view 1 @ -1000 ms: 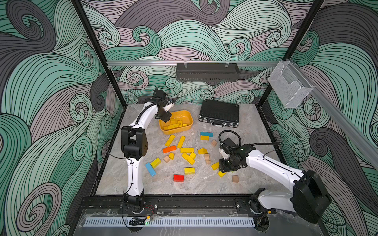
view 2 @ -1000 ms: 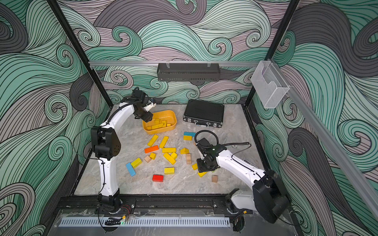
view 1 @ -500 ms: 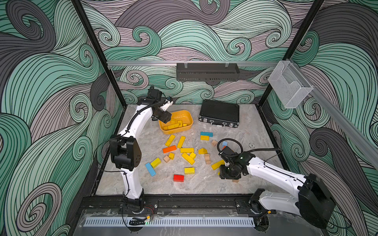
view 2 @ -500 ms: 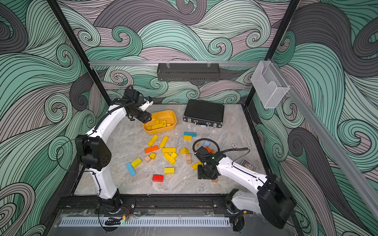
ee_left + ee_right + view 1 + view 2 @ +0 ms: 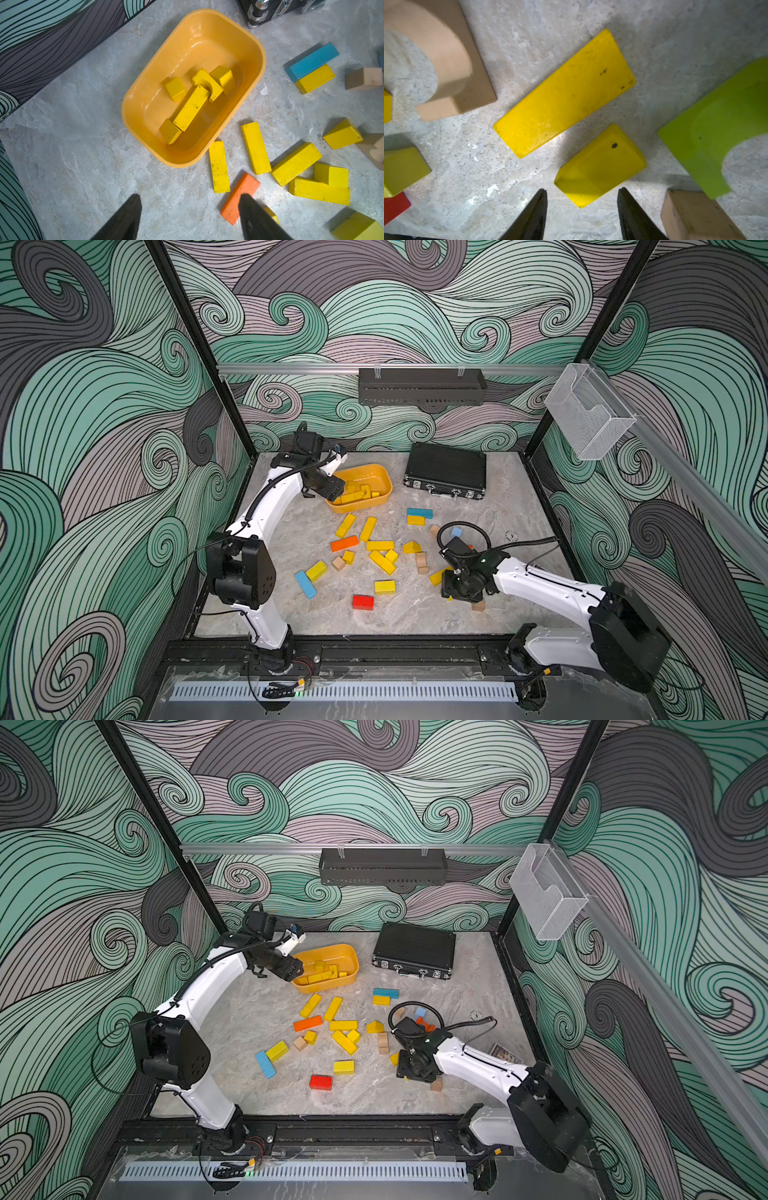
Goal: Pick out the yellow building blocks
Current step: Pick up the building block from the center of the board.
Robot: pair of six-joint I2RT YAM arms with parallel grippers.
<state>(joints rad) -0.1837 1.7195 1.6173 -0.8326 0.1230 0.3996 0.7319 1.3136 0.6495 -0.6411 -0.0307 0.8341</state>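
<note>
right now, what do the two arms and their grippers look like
The left arm and right arm both have smooth white curved links with chunky black joint housings. A black ribbed cable runs along the left one, and a black cable loop arcs over the right wrist. The left gripper and right gripper carry matte black fingers, finely ribbed and tapering to points.

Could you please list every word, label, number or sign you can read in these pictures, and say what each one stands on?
No text can be read anywhere.
Small round mark on the grey marble tabletop: too small to read.
Small printed card beside the white right arm: too blurred to read.
Yellow wooden building blocks: only dark scuffs, no print.
</note>
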